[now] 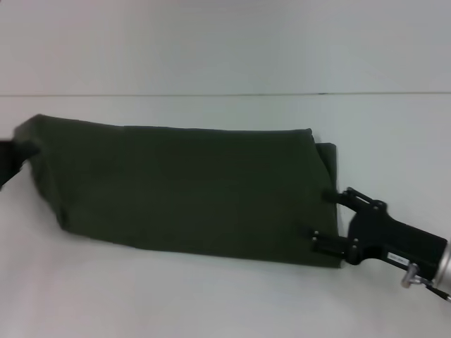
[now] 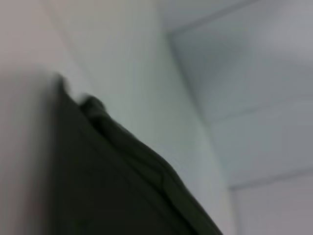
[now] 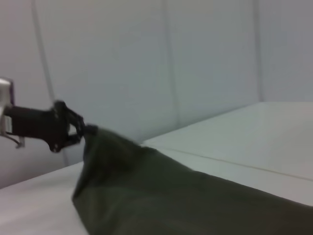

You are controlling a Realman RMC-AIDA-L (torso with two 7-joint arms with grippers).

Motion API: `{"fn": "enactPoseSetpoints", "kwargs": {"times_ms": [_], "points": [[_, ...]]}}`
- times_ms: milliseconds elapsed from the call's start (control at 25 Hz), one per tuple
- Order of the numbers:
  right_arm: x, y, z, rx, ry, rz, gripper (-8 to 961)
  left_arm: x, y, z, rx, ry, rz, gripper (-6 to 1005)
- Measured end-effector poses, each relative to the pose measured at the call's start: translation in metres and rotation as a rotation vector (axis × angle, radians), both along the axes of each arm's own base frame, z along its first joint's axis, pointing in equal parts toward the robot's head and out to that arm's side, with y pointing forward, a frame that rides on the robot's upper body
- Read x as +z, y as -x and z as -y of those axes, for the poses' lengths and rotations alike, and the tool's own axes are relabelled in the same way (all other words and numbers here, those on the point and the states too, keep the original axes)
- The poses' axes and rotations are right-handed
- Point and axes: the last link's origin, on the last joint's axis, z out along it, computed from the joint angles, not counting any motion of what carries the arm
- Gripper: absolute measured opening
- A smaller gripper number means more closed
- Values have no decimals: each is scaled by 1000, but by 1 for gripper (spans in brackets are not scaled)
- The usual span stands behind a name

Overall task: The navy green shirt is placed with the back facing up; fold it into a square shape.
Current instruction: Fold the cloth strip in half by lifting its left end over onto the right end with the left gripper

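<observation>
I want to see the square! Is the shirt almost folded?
Partly. The shirt already lies as a long band on the table, so the sides look folded in. Now the left tool grips one end and the right tool is at the other. Folding the band shorter into a square is left.

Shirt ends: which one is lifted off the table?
The left end of the shirt, pinched by the left gripper, rises clear of the table. The end by the right gripper lies flat.
</observation>
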Motion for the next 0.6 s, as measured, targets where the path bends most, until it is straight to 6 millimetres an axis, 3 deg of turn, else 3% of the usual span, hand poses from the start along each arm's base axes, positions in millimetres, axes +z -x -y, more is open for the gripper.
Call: {"fn": "enactPoseSetpoints", "kwargs": {"times_ms": [240,280,320,480,600], "points": [[7,-16,10,-64,-37,-13,917,-36,-76,-38,-249,72,126,33],[7,-17,11,-71,-40,-14,917,-53,-107,-50,-330,101,148,33],[8,-19,13,-78,-42,-16,917,-53,-107,-50,-330,101,148,33],[11,-29,21,-118,-61,-26,916,-91,-162,-65,-455,167,168,33],[14,-35,28,-145,-73,-38,916,-130,-194,-68,-510,236,155,34]]}}
